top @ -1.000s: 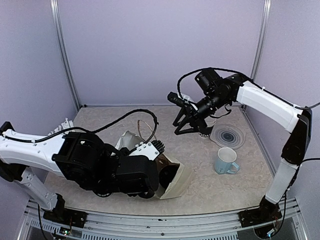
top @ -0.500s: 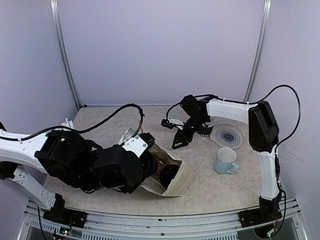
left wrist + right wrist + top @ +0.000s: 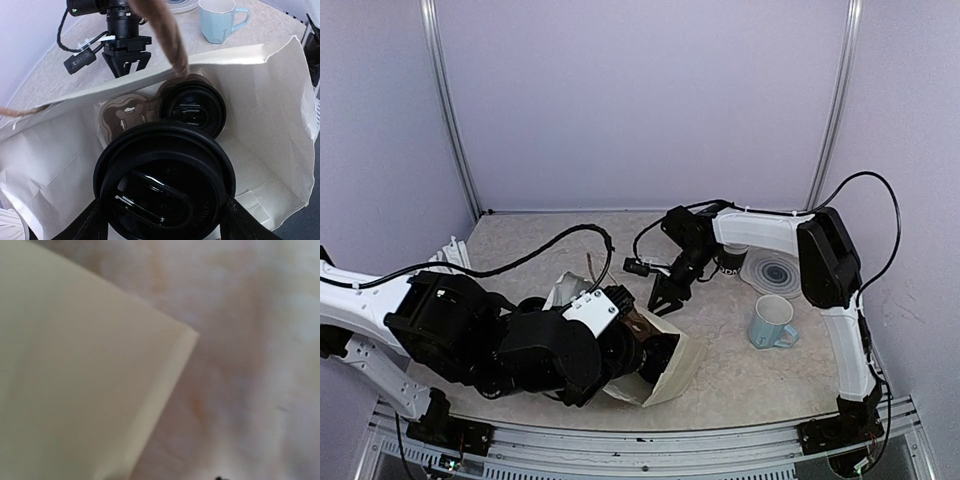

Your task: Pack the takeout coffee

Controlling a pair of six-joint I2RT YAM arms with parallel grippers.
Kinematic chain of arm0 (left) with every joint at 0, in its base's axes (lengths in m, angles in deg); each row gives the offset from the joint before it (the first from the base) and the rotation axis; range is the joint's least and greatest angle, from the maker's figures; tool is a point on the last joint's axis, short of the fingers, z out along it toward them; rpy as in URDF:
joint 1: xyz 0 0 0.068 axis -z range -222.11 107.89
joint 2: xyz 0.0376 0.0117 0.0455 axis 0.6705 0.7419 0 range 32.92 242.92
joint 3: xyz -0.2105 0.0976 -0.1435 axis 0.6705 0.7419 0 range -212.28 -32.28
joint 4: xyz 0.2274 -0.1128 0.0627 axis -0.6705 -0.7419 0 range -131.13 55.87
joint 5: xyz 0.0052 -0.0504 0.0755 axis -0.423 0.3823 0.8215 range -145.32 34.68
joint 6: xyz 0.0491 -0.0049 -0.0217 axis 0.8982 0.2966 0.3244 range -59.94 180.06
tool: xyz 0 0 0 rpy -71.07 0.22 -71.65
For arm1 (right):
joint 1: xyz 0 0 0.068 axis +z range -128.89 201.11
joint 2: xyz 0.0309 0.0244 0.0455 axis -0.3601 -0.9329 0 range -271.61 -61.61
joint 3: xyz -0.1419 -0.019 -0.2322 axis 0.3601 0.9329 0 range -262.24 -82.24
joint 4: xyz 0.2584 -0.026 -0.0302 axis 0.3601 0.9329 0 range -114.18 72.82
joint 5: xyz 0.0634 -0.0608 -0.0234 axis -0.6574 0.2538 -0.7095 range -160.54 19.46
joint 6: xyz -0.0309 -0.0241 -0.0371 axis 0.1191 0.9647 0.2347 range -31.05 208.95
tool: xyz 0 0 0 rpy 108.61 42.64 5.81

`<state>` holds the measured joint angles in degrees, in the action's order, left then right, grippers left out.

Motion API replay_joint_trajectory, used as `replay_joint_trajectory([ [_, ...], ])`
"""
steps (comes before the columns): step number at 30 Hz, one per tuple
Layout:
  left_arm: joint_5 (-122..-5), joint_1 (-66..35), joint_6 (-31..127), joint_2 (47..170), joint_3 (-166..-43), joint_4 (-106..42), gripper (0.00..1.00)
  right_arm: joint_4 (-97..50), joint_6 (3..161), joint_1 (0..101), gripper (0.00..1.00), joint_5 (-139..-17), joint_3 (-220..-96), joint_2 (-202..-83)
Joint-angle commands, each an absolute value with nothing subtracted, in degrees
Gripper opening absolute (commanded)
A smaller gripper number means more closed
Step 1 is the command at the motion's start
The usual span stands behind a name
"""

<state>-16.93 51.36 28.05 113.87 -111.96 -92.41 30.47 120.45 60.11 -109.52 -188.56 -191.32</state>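
Two takeout coffees, each capped with a glossy black round lid. The nearer cup (image 3: pixel 165 187) fills the mouth of a cream paper bag (image 3: pixel 270 100), clasped by the left claw (image 3: pixel 165 222). The farther cup (image 3: pixel 192 107) sits deeper inside, in a brown cardboard carrier (image 3: pixel 122 112).

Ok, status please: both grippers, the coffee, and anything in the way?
Left gripper shut on lidded cup at the bag mouth. Right gripper open, empty, just outside the rim. Second cup sits in the carrier. Brown handle stands clear of the opening.
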Motion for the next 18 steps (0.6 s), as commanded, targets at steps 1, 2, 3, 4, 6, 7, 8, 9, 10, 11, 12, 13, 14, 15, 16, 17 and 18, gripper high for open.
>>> replay_joint_trajectory([
  [1,-18.5,52.8,31.6,113.3,-111.7,-88.1,0.5,32.3,121.9,60.9,0.46,-113.8,-190.7,-193.2],
  [2,-18.6,52.8,33.7,113.5,-112.1,-86.5,0.5,32.3,121.8,61.0,0.46,-114.1,-191.3,-193.7],
  [3,-18.7,52.8,35.2,113.9,-112.5,-85.3,0.5,32.5,121.5,61.0,0.46,-114.3,-192.2,-194.2],
  [4,-18.9,52.8,36.5,114.5,-112.8,-83.9,0.5,32.7,121.1,61.1,0.46,-114.6,-193.2,-194.8],
  [6,-18.6,52.8,38.5,115.7,-113.0,-82.2,0.5,33.7,120.8,61.5,0.46,-115.0,-195.9,-196.0],
  [7,-18.0,52.7,39.0,116.3,-113.2,-81.9,0.5,34.2,120.7,61.7,0.46,-115.2,-197.0,-196.7],
  [8,-17.4,52.4,39.5,117.0,-113.3,-81.7,0.5,34.7,120.8,62.0,0.46,-115.3,-197.9,-197.0],
  [9,-16.8,52.1,39.7,117.6,-113.4,-81.3,0.5,35.0,120.8,62.2,0.46,-115.3,-198.7,-197.4],
  [10,-16.1,51.9,39.9,118.3,-113.4,-80.8,0.5,35.2,120.8,62.4,0.46,-115.4,-199.2,-197.6],
  [11,-15.6,51.6,40.0,118.9,-113.3,-80.0,0.5,35.5,120.8,62.6,0.46,-115.8,-200.1,-197.9],
  [12,-15.0,51.5,40.3,119.2,-113.2,-78.8,0.5,35.9,120.9,62.6,0.46,-116.3,-201.2,-198.4],
  [13,-14.3,51.4,40.6,119.5,-113.1,-77.8,0.5,37.0,120.9,62.8,0.46,-116.8,-202.6,-198.9],
  [14,-13.5,51.4,40.8,119.8,-113.1,-76.9,0.5,37.8,121.1,63.0,0.46,-117.2,-204.0,-199.6],
  [15,-13.0,51.2,41.1,120.1,-113.1,-75.8,0.5,38.3,121.1,63.2,0.46,-117.4,-205.7,-200.1],
  [16,-12.8,51.0,41.4,120.3,-113.0,-74.7,0.5,38.7,121.1,63.4,0.46,-117.4,-206.8,-200.6],
  [17,-12.5,50.7,41.6,120.3,-112.7,-73.5,0.5,38.8,120.9,63.6,0.46,-117.3,-207.8,-200.9],
  [18,-12.1,50.6,41.6,120.4,-112.7,-72.9,0.5,38.9,120.8,63.7,0.46,-117.3,-208.5,-201.2],
])
